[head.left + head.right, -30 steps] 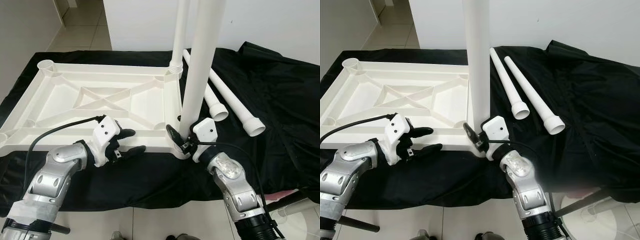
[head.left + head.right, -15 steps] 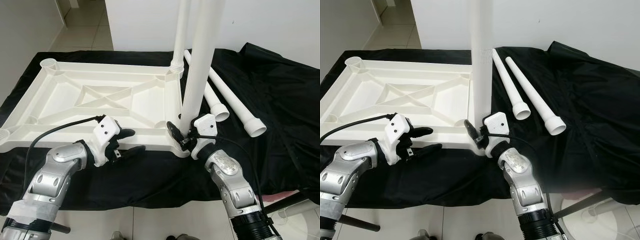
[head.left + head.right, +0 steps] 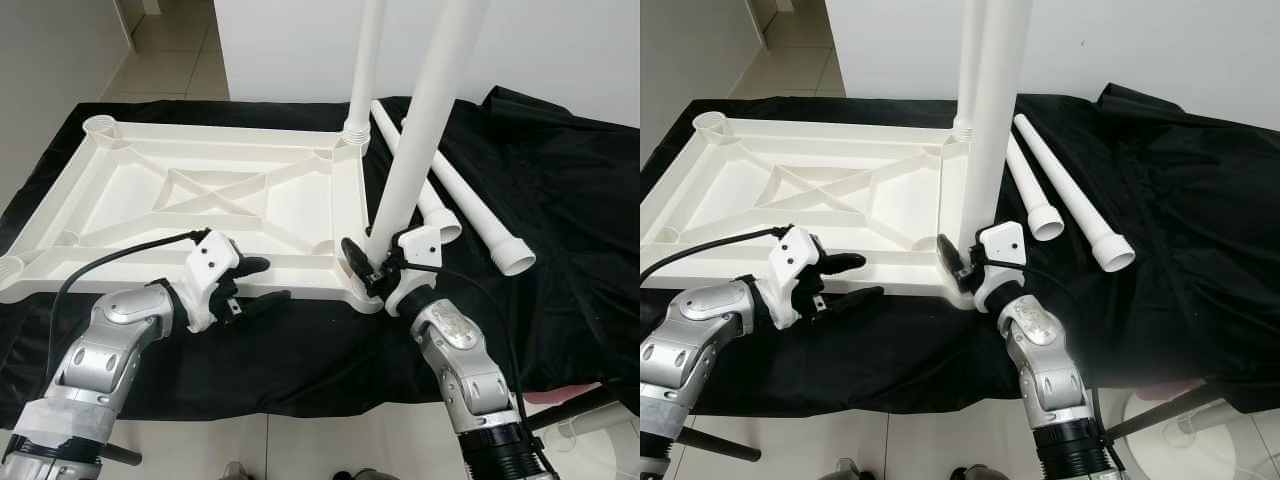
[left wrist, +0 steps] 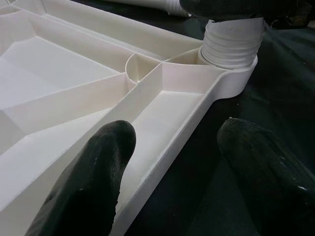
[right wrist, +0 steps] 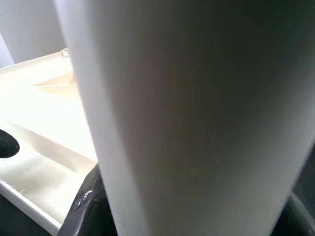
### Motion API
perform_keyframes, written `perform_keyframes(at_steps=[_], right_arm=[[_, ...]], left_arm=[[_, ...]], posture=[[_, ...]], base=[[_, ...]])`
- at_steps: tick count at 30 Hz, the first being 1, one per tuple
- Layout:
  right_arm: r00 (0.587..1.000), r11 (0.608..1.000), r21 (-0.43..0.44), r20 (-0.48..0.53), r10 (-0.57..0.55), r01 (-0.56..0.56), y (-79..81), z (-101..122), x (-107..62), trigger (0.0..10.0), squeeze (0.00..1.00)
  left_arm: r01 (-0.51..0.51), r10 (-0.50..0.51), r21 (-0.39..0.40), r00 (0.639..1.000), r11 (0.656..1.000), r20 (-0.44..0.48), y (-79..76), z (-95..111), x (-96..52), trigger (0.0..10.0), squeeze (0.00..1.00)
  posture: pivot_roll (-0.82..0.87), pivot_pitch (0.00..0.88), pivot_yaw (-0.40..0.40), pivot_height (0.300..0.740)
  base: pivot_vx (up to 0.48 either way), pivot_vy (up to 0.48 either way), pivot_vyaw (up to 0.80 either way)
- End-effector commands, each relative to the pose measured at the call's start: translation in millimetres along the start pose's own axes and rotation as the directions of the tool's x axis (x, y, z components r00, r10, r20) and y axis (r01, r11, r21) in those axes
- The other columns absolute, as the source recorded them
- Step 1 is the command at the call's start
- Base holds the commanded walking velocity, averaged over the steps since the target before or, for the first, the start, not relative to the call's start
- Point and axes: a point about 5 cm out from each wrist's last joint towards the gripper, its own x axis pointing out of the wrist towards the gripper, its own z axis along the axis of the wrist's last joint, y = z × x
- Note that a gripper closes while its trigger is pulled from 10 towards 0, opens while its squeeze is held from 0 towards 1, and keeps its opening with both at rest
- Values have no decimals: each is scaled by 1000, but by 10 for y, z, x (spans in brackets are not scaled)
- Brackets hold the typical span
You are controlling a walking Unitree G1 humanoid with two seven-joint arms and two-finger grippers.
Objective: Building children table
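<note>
Right gripper (image 3: pixel 372 270) clamps an upright leg (image 3: pixel 420 140) leaning right over the tabletop's (image 3: pixel 200 200) near-right socket; left gripper (image 3: pixel 252 284) open astride the near rim.

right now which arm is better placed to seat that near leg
Right. The right gripper is shut on the near leg at the corner socket; the left gripper is open astride the tabletop rim.

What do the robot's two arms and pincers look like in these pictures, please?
Both arms are jointed silver metal shells. The left arm has pale wrap near its base and a black cable looping to the wrist. Each wrist carries a white block, with two long black fingers on the left pincer and right pincer. A thin black cable runs along the right arm.
</note>
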Motion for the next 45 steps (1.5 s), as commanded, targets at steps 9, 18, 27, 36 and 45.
perform_keyframes(at_steps=[9,18,27,36,45], right_arm=[[954,949,106,-79,-289,296,-153,-187,-60,10000,0],[824,818,115,-154,-546,563,-122,-284,43,10000,0],[797,793,101,-161,-583,600,-81,-279,114,10000,0],[747,747,75,-157,-646,661,-156,-298,126,10000,0],[865,859,119,-8,-502,499,-208,-123,124,10000,1000]], left_arm=[[39,-33,-56,995,998,90,-102,135,54,10000,0],[-12,27,-81,982,997,187,-113,284,230,10000,0],[-72,82,-55,973,996,214,-144,359,371,10000,0],[-189,196,-56,966,980,171,-137,231,496,10000,0],[-212,215,-32,963,977,164,-95,245,491,10000,0]], posture=[[-36,122,-8,740],[-41,112,-16,740],[-40,102,-18,740],[-44,74,-14,740],[-41,60,-12,740]], base=[[0,0,0],[0,0,0],[0,0,0],[0,0,0],[0,0,0]])
